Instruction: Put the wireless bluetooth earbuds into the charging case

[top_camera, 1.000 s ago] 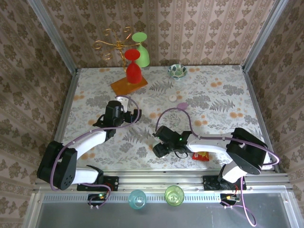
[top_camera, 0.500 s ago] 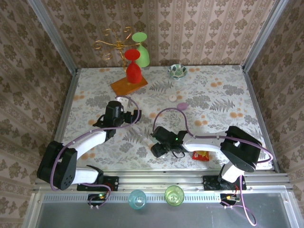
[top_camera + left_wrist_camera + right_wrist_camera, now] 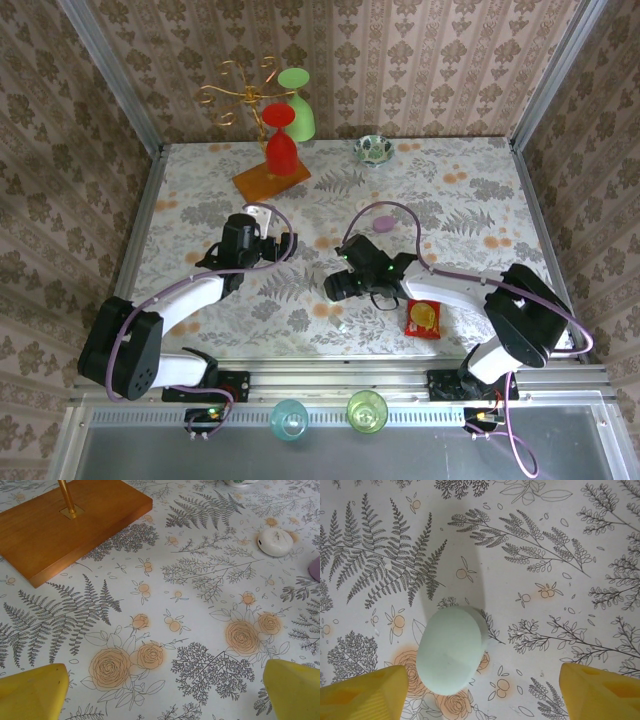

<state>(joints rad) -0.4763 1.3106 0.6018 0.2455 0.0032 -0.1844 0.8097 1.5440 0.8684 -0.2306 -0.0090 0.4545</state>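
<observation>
right fingers [image 3: 355, 695] spread, what looks like a mint case [image 3: 451, 650] just beside one; left fingers [image 3: 32, 690] spread too

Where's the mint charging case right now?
In the right wrist view, the mint charging case lies on the flowered tablecloth just ahead of the open right claw, nearest its image-left finger.

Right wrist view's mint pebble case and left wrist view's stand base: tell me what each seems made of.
The mint case looks like smooth matte plastic: even pale colour, rounded edges, no grain, a faint seam. The stand base looks like varnished wood: warm brown, fine streaks along it, slight sheen; solid or veneer cannot be told.
</observation>
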